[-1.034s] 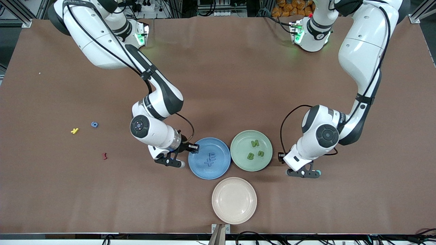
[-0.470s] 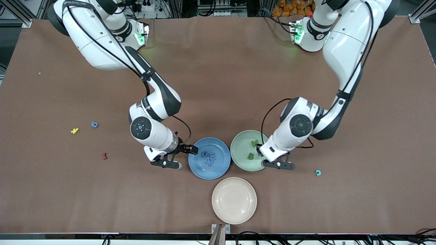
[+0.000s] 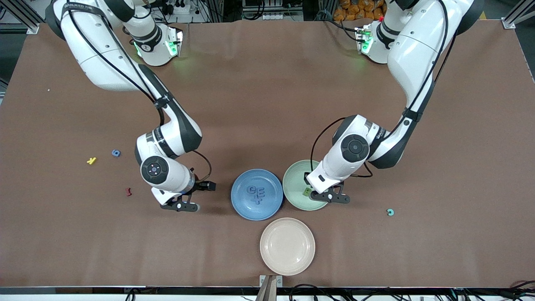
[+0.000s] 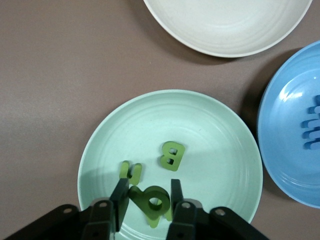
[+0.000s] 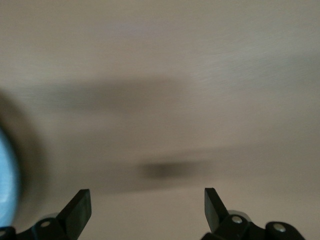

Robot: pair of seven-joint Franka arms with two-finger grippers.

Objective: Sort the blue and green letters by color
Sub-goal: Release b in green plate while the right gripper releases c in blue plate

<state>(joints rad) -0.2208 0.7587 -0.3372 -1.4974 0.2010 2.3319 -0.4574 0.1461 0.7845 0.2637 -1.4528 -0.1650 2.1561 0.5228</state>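
Observation:
My left gripper (image 3: 330,197) (image 4: 148,199) hangs over the green plate (image 3: 294,186) (image 4: 210,130), shut on an olive green P (image 4: 159,196). A green B (image 4: 172,156) and U (image 4: 131,172) lie in that plate; my arm hides most of them in the front view. The blue plate (image 3: 242,207) holds the blue C, E and X (image 3: 256,195). A blue g (image 3: 116,153) lies on the table toward the right arm's end. My right gripper (image 3: 180,206) (image 5: 147,207) is open and empty over bare table beside the blue plate (image 5: 6,175).
An empty cream plate (image 3: 287,246) (image 4: 225,25) sits nearer the front camera than the other two plates. A yellow K (image 3: 92,160) and a dark red piece (image 3: 128,192) lie near the blue g. A teal piece (image 3: 390,212) lies toward the left arm's end.
A blue C has appeared in the blue plate, and my right gripper has pulled away toward its own end. My left gripper moved from beside the teal piece to over the green plate.

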